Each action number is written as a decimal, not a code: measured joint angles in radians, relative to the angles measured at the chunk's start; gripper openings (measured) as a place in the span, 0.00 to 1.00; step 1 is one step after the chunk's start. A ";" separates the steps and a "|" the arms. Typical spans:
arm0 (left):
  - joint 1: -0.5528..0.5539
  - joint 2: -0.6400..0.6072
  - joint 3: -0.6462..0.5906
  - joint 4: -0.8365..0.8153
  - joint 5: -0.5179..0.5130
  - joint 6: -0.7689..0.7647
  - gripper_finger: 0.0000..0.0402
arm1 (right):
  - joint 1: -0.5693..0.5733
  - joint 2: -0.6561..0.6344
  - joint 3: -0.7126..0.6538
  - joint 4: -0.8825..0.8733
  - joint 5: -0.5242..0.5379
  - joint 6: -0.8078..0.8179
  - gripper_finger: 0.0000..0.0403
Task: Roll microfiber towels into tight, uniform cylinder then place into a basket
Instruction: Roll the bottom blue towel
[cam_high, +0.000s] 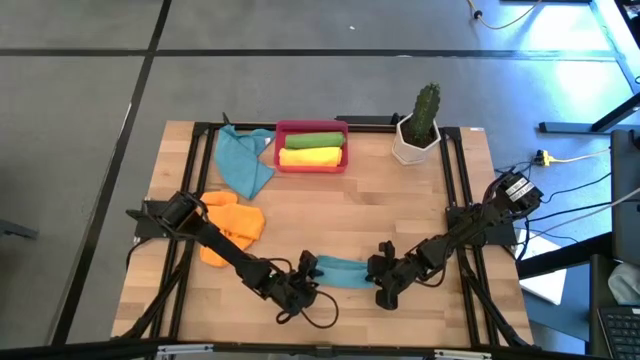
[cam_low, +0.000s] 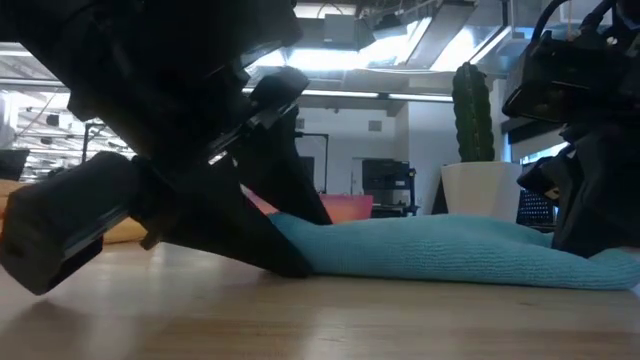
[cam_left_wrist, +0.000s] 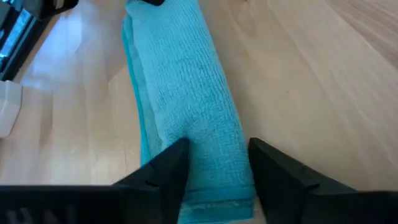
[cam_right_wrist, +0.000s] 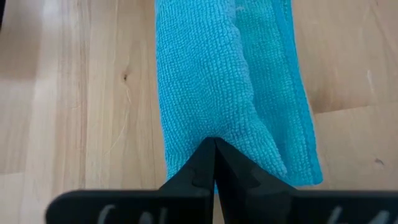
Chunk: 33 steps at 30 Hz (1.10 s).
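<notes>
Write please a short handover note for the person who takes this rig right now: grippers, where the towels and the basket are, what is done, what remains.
Left gripper: fingers astride one end of the rolled teal microfiber towel at the table's near edge, not clamped.
Right gripper: shut, pinching the other end.
Red plastic basket at the far edge: holds a green rolled towel and a yellow rolled towel.
Done: two rolls in the basket; the teal one is partly rolled.
Left: finish and place it, then the loose teal towel beside the basket and the loose orange towel at the left.

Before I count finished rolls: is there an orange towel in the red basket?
No, in the high view the basket holds only a green roll and a yellow roll.
</notes>
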 joint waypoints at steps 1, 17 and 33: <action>0.000 0.001 -0.001 0.000 0.002 0.000 0.37 | 0.000 0.000 0.000 0.000 -0.001 0.000 0.03; 0.004 0.003 -0.003 -0.011 0.024 -0.049 0.01 | 0.054 -0.151 -0.004 -0.058 0.174 -0.167 0.03; 0.011 0.003 -0.005 -0.010 0.051 -0.079 0.01 | 0.263 -0.100 -0.001 0.153 0.346 -0.577 0.13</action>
